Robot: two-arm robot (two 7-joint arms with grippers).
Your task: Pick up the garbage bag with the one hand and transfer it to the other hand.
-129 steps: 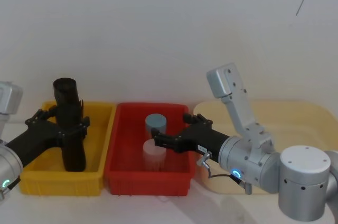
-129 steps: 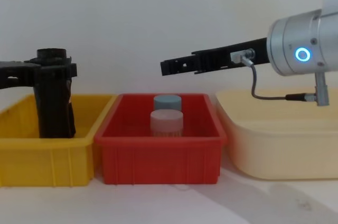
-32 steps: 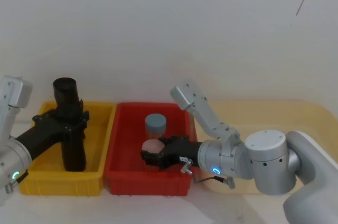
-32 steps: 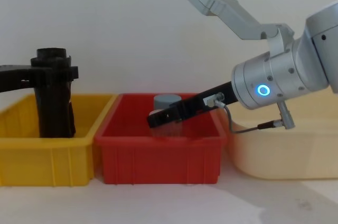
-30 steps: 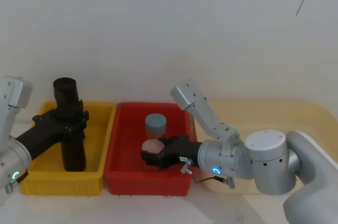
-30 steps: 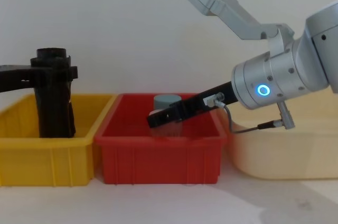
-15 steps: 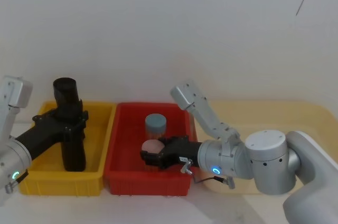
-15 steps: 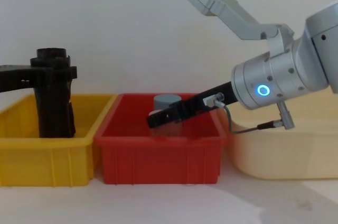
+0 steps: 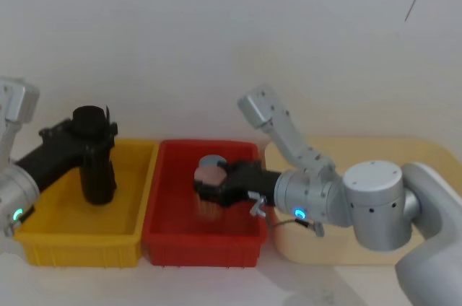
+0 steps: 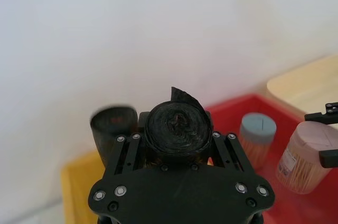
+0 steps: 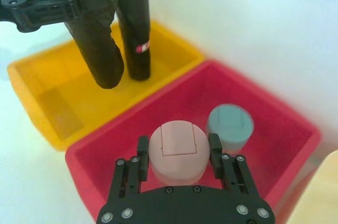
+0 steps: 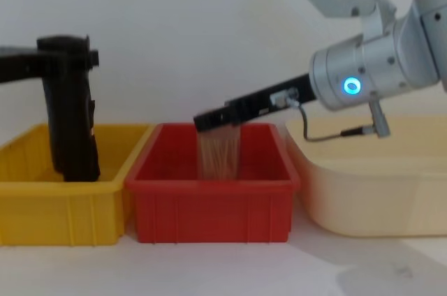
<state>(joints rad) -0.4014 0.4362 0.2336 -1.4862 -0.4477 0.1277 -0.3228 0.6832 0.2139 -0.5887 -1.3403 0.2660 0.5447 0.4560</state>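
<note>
Pickup looked done: at the left, the left gripper point(image 9: 94, 136) was clamped round the upper part of the garbage bag point(image 9: 97, 176). It held the roll upright, its foot apparently clear of the floor of the yellow bin point(image 9: 79, 248), just beside a twin roll point(image 11: 133, 28) standing there. The bag was black and tightly wound, with a loose flap at its top. Handover was not yet made. The right gripper point(image 12: 209, 120), over the red bin point(image 12: 209, 186), was pinching a pink-lidded jar point(image 12: 218, 153), so I judged it needed emptying first.

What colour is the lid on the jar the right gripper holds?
Pale pink; the lid shows best in the right wrist view.
</note>
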